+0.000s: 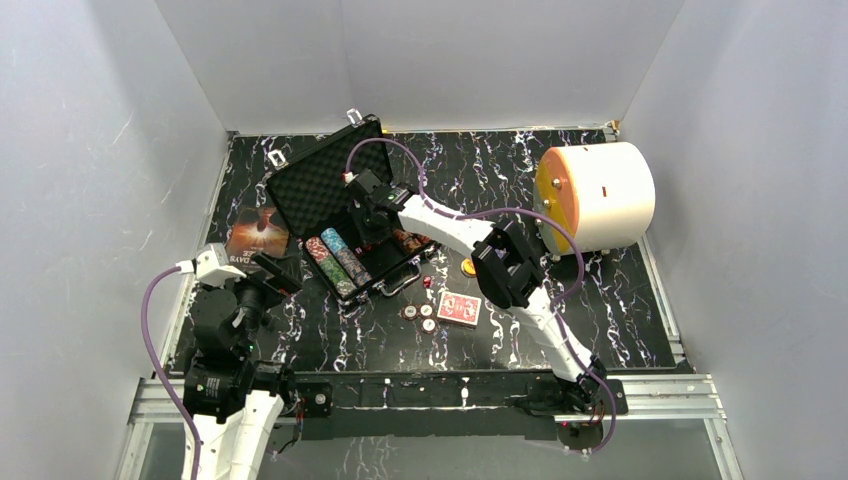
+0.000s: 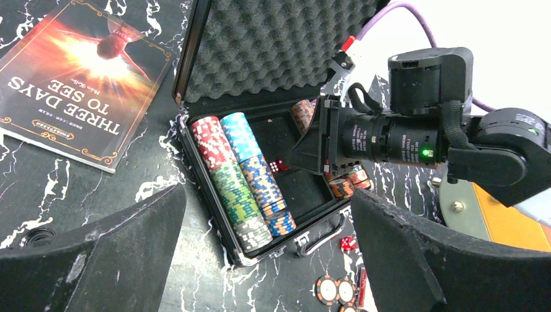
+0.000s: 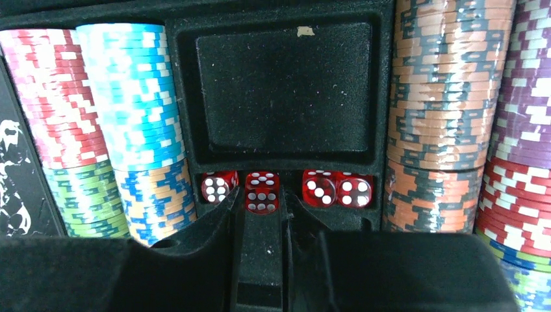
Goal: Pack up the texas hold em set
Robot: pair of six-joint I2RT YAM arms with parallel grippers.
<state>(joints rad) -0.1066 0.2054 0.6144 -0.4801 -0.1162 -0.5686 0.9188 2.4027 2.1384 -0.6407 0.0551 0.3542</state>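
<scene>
**A:** What's the setting?

**B:** A black table [image 1: 600,320] veined with white, closed in by plain pale walls [image 1: 100,150]. The case [image 1: 315,185] lies open left of centre, its foam-lined lid tipped back toward the far wall.

**A:** And what is in it?

**B:** Poker chips [image 2: 240,175] lie in two long rows down its left side: red-and-white and pale blue at the far end, green and blue-and-orange nearer the handle. More rows fill the right side, orange-and-grey with purple, red and blue beyond. Between them the card well [image 3: 282,91] shows only its black lining. Below the well runs a narrow slot holding a row of dice [image 3: 331,190].

**A:** Where are the claws?

**B:** The right gripper [image 3: 262,205] reaches down into the case at that slot. Its jaws are drawn in narrow, one tip on each side of the red die [image 3: 262,192], second in the row. The left gripper [image 2: 268,214] hangs over the table at the case's near-left side, jaws spread fully wide, with nothing between them.

**A:** Anything outside the case?

**B:** On the table in front of the handle lie a red deck [image 1: 459,308], a few loose chips [image 1: 420,315] just beside it, a stray die [image 1: 427,282] and an orange button [image 1: 468,267]. A booklet [image 1: 258,230] lies left of the case, and a white cylinder [image 1: 605,195] lies at the far right.
</scene>
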